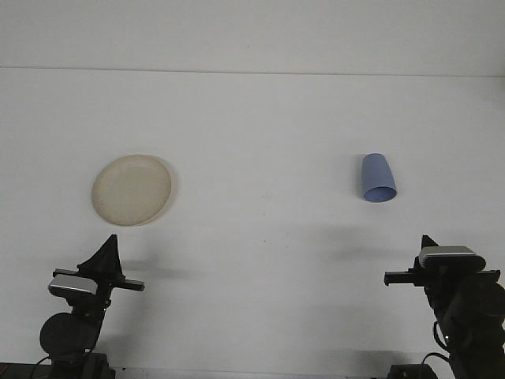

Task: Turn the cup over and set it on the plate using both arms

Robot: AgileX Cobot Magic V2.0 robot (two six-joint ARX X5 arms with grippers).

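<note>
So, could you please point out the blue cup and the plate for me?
blue cup (378, 178), front view, middle of its side wall.
plate (132, 189), front view, bare centre of its inner surface.

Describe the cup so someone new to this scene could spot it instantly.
On the white table, look to the right half, ahead of the right gripper. The cup is a small blue tapered tumbler with its wider end toward the camera. It is the only blue item; the other object, a round cream plate, sits far left.
</note>
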